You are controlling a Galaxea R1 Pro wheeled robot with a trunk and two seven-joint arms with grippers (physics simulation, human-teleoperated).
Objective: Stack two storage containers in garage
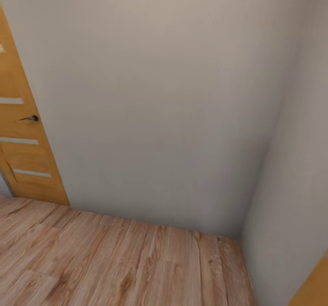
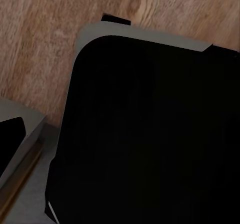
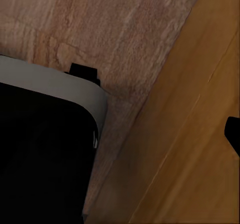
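Containers were what the job was about, two of them, but I could not tell where either one was from where I stood. The robot faced a plain pale wall (image 1: 159, 91) in a corner. A light wooden door (image 1: 20, 128) with frosted strips and a small dark handle (image 1: 31, 118) stood at the left. Another bit of the same wood (image 1: 314, 283) poked in at the lower right.

Under it lay a light wood plank floor (image 1: 114, 260), not the dark rough one of the garage. So I think the robot was on its way somewhere and not in the garage.

The left wrist camera looked down on a big black part of the robot with a grey edge (image 2: 150, 33), over the planks (image 2: 45, 38). The right wrist camera saw much the same black part with a grey edge (image 3: 50, 81), the planks (image 3: 115, 33), and a smooth wooden panel (image 3: 200, 134) close by.

I could not tell if the grippers were apart or together.

No stacking had been done as far as I could see. My guess is that carrying, setting down and stacking were all left to do.
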